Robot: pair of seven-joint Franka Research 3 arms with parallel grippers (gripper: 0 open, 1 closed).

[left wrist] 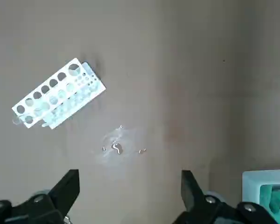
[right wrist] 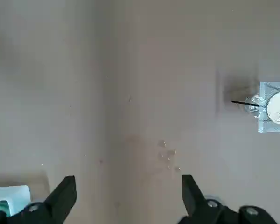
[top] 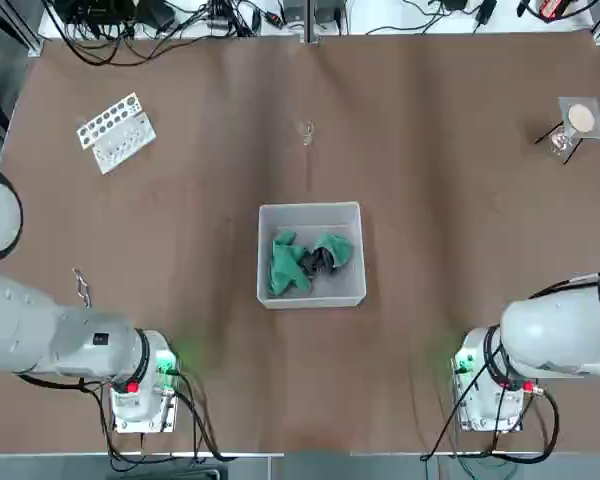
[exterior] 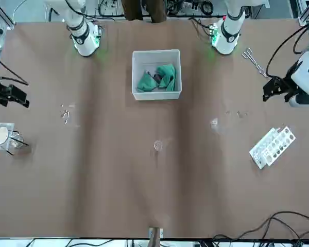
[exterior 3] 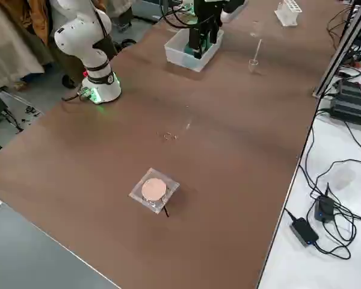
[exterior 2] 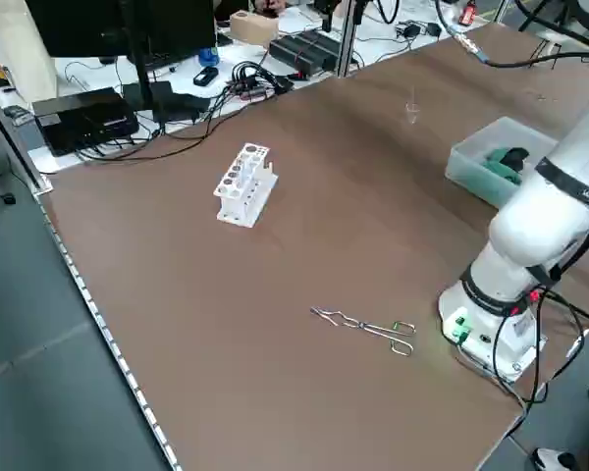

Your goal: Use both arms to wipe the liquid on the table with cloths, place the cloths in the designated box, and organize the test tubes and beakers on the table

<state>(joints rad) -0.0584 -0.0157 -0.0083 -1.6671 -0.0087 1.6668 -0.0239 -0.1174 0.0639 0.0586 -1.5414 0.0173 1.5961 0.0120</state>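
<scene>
Inside the box point(top: 311, 218) lie crumpled cloths point(top: 300, 262), no clear axis; both grippers gape, empty.

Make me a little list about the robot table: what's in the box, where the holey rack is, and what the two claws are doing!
box: middle of the table, holds a green cloth and a dark cloth
rack: white, standing upright, far left part of the table
tongs: flat on the table near the left arm's base
liquid: droplets on the table below the left gripper
left gripper: open, empty, above the table
right gripper: open, empty, above the table
</scene>
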